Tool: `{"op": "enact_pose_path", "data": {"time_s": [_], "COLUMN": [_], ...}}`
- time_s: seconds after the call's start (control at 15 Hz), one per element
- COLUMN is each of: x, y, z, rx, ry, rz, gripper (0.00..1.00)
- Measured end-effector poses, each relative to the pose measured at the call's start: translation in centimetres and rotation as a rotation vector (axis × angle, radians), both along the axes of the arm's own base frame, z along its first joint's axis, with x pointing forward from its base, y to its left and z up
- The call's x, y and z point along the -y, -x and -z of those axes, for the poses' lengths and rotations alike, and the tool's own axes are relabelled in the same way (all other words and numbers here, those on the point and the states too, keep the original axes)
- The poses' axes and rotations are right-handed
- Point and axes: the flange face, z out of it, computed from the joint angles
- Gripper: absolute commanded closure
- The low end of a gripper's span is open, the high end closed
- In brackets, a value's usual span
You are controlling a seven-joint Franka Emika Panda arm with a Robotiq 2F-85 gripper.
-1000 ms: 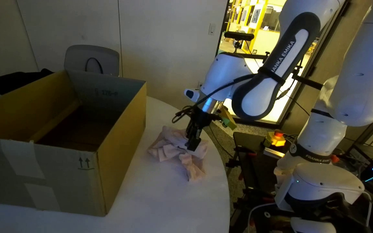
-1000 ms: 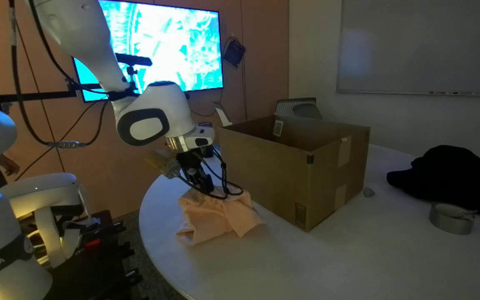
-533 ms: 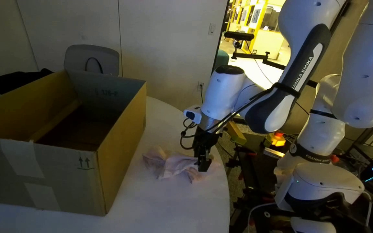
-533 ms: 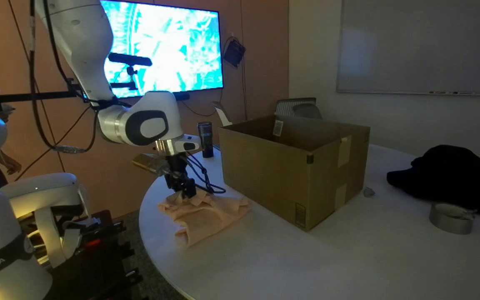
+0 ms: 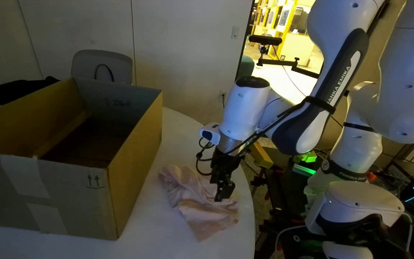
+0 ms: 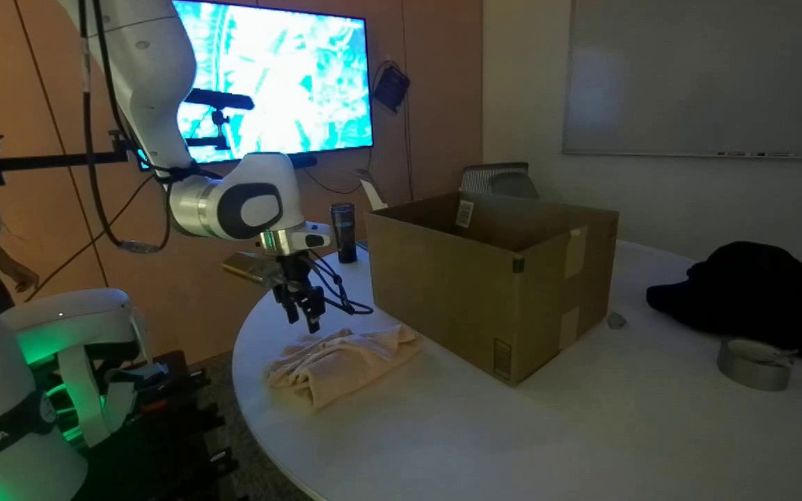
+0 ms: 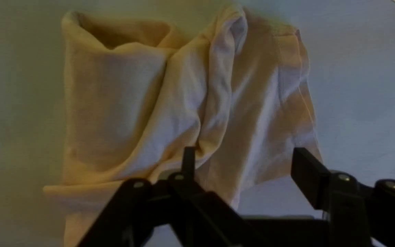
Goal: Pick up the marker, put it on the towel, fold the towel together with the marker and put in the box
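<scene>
The towel [image 5: 208, 216], pale pink, lies crumpled and partly folded on the white table beside the box. Its folds [image 7: 115, 103] fill much of the wrist view. My gripper [image 7: 242, 161] stands open over it, fingers wide apart and nothing between them. In an exterior view the gripper [image 6: 303, 324] hangs just above the towel's far edge, pointing down. The large cardboard box [image 5: 49, 205] stands open-topped next to the towel; the visible part of its floor holds nothing. No marker can be made out on the table or towel; it is hidden or out of view.
A dark tumbler [image 6: 344, 233] stands behind the towel near the box. A tape roll [image 6: 755, 367] and a black cloth [image 6: 756, 292] lie on the box's far side. The table's curved edge [image 5: 253, 216] runs close to the towel.
The gripper was shut on the bunched towel and moved toward the robot's base with it. It has now opened, and the towel has dropped and spread flatter on the table.
</scene>
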Motion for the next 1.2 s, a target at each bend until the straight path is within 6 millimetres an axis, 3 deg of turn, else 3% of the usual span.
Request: {"op": "enact_pose_path", "data": {"time_s": [0.2,0.53,1.2], "x": [-0.5,1.6,6.6], "y": [-0.6,-2.4,-6.8], "z": [-1.5,-1.7,5.5], "rx": [0.039,0.059,-0.048], "ry": [0.002,0.023,0.013], "rz": [-0.013,-0.01,0.02], "gripper": [0.0,0.0,0.0]}}
